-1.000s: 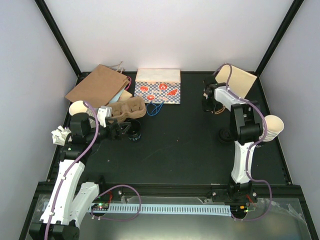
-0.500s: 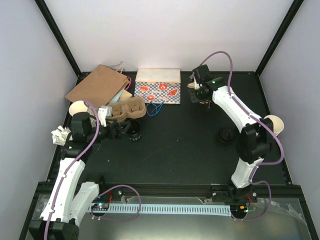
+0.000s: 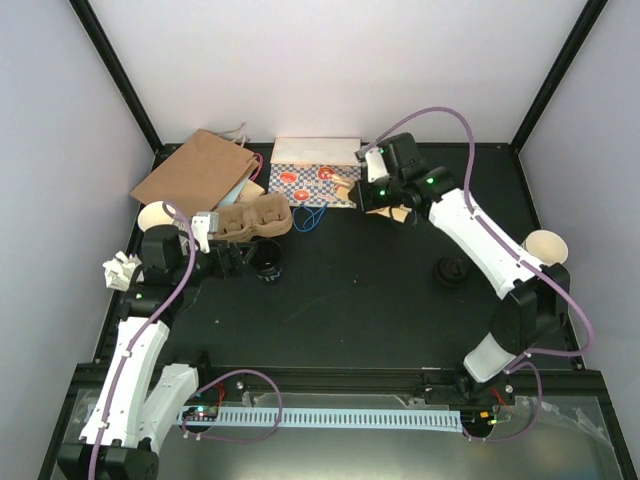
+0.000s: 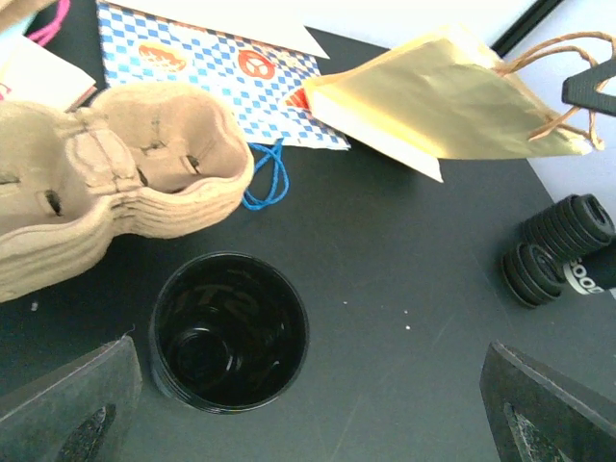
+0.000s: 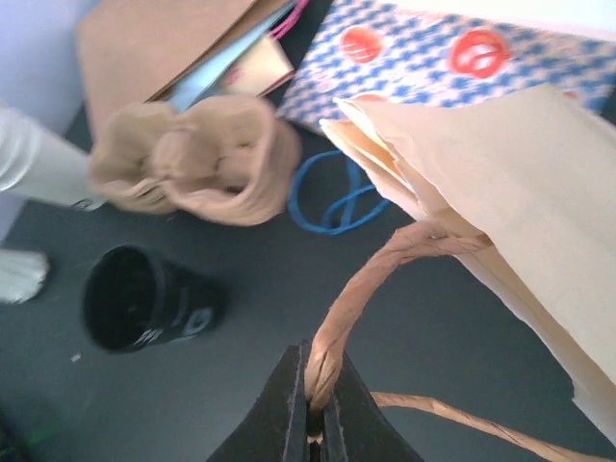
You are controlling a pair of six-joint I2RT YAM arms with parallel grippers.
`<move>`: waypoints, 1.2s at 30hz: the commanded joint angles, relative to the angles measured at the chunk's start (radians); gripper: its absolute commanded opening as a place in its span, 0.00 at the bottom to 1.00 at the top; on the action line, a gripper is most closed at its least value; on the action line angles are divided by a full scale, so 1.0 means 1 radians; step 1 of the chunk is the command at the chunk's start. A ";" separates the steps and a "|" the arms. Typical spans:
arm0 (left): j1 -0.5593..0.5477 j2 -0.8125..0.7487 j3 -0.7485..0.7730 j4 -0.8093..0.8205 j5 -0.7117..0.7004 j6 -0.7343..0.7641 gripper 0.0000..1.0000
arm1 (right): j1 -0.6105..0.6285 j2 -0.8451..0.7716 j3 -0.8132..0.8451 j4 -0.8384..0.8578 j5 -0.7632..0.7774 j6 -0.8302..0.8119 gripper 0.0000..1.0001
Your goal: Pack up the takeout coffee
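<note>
No cream cup with a black lid shows, so the takeout coffee is out of view. My right gripper [image 5: 320,409] is shut on the twisted paper handle [image 5: 380,274] of a tan paper bag [image 5: 510,183]. It holds the bag [image 3: 396,210] in the air at the back middle, beside the checked bag. My left gripper [image 4: 308,428] stands wide open high over the table. A lidless black cup [image 4: 229,332] stands upright just ahead of it, nearer the left finger [image 4: 72,414]. In the top view that cup [image 3: 268,262] is right of the left gripper [image 3: 236,262].
A brown cardboard cup carrier [image 3: 255,220] sits behind the black cup. A blue-and-white checked bag [image 3: 315,180] and a brown bag [image 3: 195,170] lie at the back left. Black lids [image 3: 450,270] sit at the right. Cream cup stacks [image 3: 548,252] [image 3: 155,215] stand at both sides.
The right arm has swung left from the back right corner, carrying the tan bag by its handle to beside the checked bag. The left arm has barely moved.
</note>
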 commanded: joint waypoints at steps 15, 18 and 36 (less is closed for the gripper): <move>-0.234 0.002 -0.086 0.233 0.094 -0.226 0.99 | 0.231 -0.032 -0.166 0.135 -0.145 0.066 0.14; -0.301 0.031 -0.081 0.246 0.066 -0.250 0.99 | 0.231 -0.049 -0.190 0.126 -0.111 0.053 0.36; -0.486 0.100 -0.129 0.257 -0.066 -0.306 0.96 | 0.238 -0.103 -0.402 0.139 0.009 -0.059 0.46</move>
